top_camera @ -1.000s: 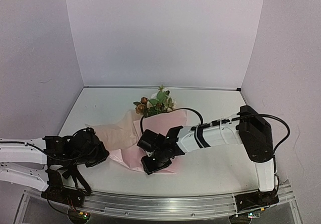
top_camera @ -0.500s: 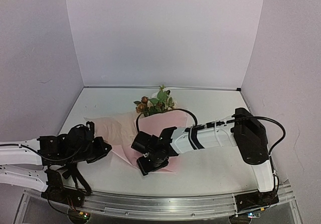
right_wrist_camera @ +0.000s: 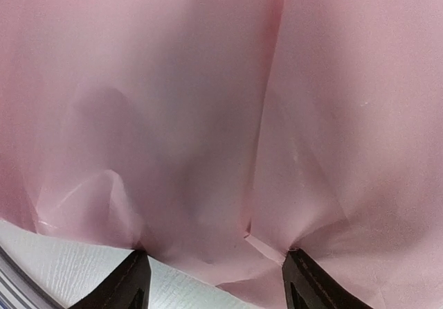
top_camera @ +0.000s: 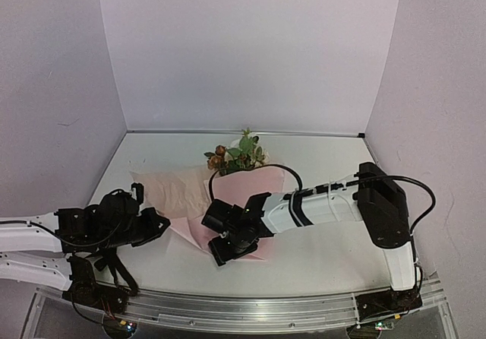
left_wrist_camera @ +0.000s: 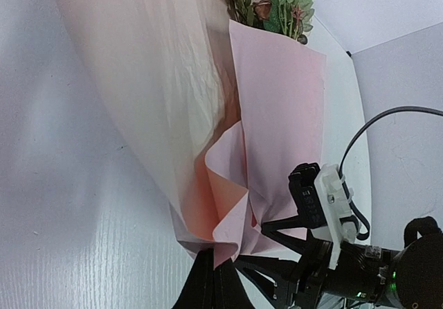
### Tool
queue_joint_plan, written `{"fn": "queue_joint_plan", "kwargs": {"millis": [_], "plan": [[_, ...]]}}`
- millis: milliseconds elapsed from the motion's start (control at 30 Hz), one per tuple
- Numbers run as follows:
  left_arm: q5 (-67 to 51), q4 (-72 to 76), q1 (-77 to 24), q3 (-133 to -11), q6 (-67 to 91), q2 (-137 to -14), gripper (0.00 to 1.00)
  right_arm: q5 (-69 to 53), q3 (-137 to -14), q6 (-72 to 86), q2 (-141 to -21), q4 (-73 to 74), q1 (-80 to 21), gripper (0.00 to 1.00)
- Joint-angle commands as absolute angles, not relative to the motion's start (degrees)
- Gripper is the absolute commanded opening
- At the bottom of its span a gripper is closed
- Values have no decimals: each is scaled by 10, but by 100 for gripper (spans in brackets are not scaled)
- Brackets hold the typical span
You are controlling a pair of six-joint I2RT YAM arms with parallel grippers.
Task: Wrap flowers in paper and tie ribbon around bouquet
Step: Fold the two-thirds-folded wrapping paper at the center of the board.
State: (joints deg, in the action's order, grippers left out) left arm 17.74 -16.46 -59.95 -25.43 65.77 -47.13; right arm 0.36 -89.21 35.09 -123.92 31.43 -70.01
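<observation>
On the white surface point(top_camera: 326, 164), the left claw point(left_wrist_camera: 211, 274) is clamped on a fold of the paper point(top_camera: 186, 191), likely to hold it raised, the flowers point(top_camera: 235, 155) are laid at its far end, and the right claw point(right_wrist_camera: 218, 281) is spread apart above its near edge.

You're looking at thin, matt pink paper point(left_wrist_camera: 166, 94), finely crinkled, a white worktop point(left_wrist_camera: 62, 240) with a faint woodgrain texture and a soft sheen, and a brushed-metal rail point(top_camera: 250, 308).
</observation>
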Motion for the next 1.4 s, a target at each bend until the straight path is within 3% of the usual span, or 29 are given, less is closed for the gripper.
{"fn": "queue_joint_plan", "kwargs": {"millis": [0, 433, 700, 1367], "plan": [[189, -161, -599, -245, 649, -458, 0, 33, -874, 359, -1191, 326, -696, 65], [184, -162, -599, -238, 648, -446, 0, 41, -916, 370, -1217, 304, -675, 55], [169, -143, -599, -255, 621, -459, 0, 44, -988, 371, -1272, 342, -674, 59], [156, -111, -599, -299, 575, -478, 0, 61, -1021, 354, -1312, 392, -682, 62]]}}
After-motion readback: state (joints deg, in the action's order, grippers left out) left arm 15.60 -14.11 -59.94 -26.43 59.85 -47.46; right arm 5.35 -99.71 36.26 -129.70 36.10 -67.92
